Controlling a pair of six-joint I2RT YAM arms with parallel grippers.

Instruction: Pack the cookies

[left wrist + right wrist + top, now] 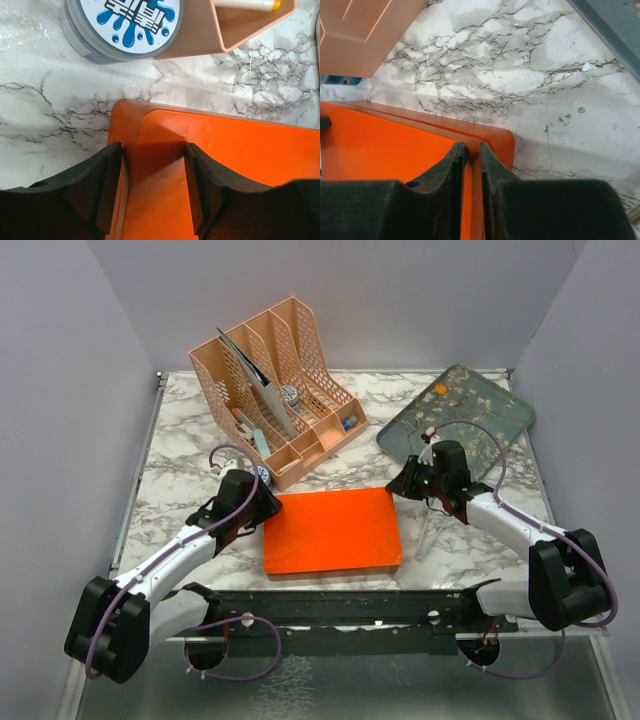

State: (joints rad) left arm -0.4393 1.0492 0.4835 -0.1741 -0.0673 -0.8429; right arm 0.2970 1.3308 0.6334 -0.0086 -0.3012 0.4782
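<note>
A closed orange box [335, 530] lies flat in the middle of the marble table [180, 460]. The left fingers [107, 180] stand wide apart astride its far-left corner, one outside the rim and one over the box. The right fingers [447, 170] are narrow, pinching the rim at the far-right corner. One orange cookie [441, 389] sits on the flowered tray [480, 415] at the far right, well apart from both arms. A blue-and-white tin [125, 25] stands just beside the peach organizer [280, 370].
</note>
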